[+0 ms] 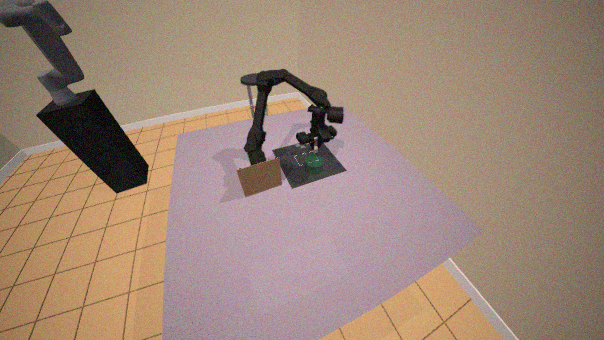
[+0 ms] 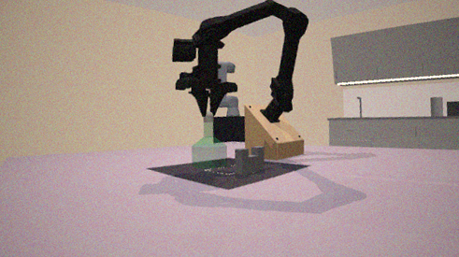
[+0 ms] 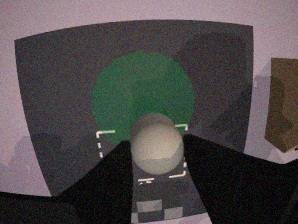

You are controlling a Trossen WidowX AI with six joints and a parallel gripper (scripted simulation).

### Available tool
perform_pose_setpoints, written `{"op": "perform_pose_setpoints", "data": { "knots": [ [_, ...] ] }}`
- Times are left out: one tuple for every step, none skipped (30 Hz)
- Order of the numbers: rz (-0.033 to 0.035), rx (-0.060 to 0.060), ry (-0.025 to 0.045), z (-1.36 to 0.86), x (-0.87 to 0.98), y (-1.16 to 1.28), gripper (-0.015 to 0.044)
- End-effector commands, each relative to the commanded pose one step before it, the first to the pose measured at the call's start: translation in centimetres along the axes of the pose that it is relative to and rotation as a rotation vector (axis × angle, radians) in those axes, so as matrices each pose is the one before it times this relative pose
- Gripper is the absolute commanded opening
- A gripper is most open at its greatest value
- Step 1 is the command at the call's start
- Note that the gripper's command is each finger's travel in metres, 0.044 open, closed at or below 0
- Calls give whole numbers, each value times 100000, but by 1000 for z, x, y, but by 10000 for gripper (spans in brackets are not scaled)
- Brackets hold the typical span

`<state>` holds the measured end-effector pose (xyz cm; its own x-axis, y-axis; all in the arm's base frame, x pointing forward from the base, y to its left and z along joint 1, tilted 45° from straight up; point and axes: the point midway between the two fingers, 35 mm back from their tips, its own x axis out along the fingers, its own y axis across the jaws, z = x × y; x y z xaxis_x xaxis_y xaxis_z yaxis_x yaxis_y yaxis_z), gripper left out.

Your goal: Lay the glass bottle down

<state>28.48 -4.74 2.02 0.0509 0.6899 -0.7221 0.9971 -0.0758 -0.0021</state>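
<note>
glass bottle (image 1: 314, 162) (image 2: 208, 152) (image 3: 142, 90) is upright on the dark mat (image 1: 300, 177) (image 2: 221, 181) (image 3: 50, 90), green body at the bottom, pale cap (image 1: 316, 145) (image 2: 208, 117) (image 3: 157, 149) on top. not lying down, neck not in the rest. jaws (image 1: 316, 141) (image 2: 209, 115) point down from above and are clenched on the top of the bottle, one finger each side of the cap in the wrist view. can't tell if the base bears fully on the mat.

dashed outline (image 1: 298, 161) (image 2: 220, 173) (image 3: 99, 145) is on the mat right beside the bottle; wrist view has the cap and jaws covering part of it. grey u-shaped rest (image 2: 242, 162) (image 3: 149, 206) stands on the mat too, two uprights with a gap between, near the bottle and apart from it. top view: rest too small to make out.

mat is flat on the pale purple surface (image 1: 280, 250) (image 2: 213, 239) (image 3: 125, 10). wooden block (image 1: 260, 177) (image 2: 288, 148) (image 3: 282, 105) with a sloped face is next to the mat, at the foot of the black arm (image 1: 260, 112) (image 2: 290, 52). arm goes up, bends over and drops to the jaws.

past the surface: a grey arm (image 1: 55, 50) on a black pedestal (image 1: 95, 142), tiled floor (image 1: 100, 240), grey counter (image 2: 401, 132) and wall cabinets (image 2: 403, 52) at the back.
</note>
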Motion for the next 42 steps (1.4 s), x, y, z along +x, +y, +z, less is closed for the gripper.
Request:
{"op": "perform_pose_setpoints", "data": {
  "knots": [
    [-2, 2, 5, -124, -42, 0, 112],
    [1, -1, 3, -125, -41, 1, 112],
    [8, -10, -4, -127, -42, 2, 112],
    [10, -17, -15, -129, -43, 3, 112],
    [6, -22, -30, -130, -43, 3, 112],
    [-1, -23, -50, -132, -41, 3, 112],
    [-8, -23, -74, -133, -40, 3, 112],
    [-13, -23, -100, -134, -39, 3, 112],
    [-17, -22, -130, -103, -31, 4, 112],
    [-25, -18, -158, -65, -20, 4, 112],
    [-36, -11, -177, -75, -21, 3, 112],
    [-46, -3, -179, -87, -24, 3, 112],
    [-50, 0, -174, -90, -24, 3, 112],
    [-52, 1, -172, -89, -23, 3, 112],
    [-54, 2, -174, -87, -22, 3, 112],
    [-56, 3, -177, -85, -21, 3, 112],
    [-58, 5, -180, -85, -20, 3, 112],
    [-58, 6, -181, -85, -20, 3, 112],
    [-59, 7, -183, -84, -19, 3, 112],
    [-59, 9, -184, -84, -19, 2, 112],
    [-59, 10, -184, -83, -18, 2, 112],
    [-58, 12, -184, -82, -17, 2, 112],
    [-58, 13, -185, -81, -17, 2, 112],
    [-58, 15, -187, -81, -17, 2, 112],
    [-58, 17, -188, -81, -16, 2, 112],
    [-58, 18, -189, -80, -16, 2, 112],
    [-58, 19, -191, -79, -15, 2, 112],
    [-58, 20, -192, -78, -15, 2, 112],
    [-57, 20, -194, -78, -15, 2, 112],
    [-57, 22, -196, -78, -14, 2, 112],
    [-57, 23, -198, -78, -14, 2, 112],
    [-57, 24, -199, -78, -14, 2, 112],
    [-56, 24, -200, -77, -14, 2, 112],
    [-56, 25, -202, -76, -13, 2, 112],
    [-55, 25, -203, -76, -13, 2, 112],
    [-55, 26, -205, -76, -13, 2, 112],
    [-55, 27, -205, -75, -13, 2, 112],
    [-54, 28, -206, -74, -12, 2, 112],
    [-53, 28, -207, -73, -12, 2, 112],
    [-52, 29, -209, -73, -11, 2, 112],
    [-52, 30, -211, -74, -12, 2, 112],
    [-52, 30, -211, -73, -11, 1, 112]
  ]
}}
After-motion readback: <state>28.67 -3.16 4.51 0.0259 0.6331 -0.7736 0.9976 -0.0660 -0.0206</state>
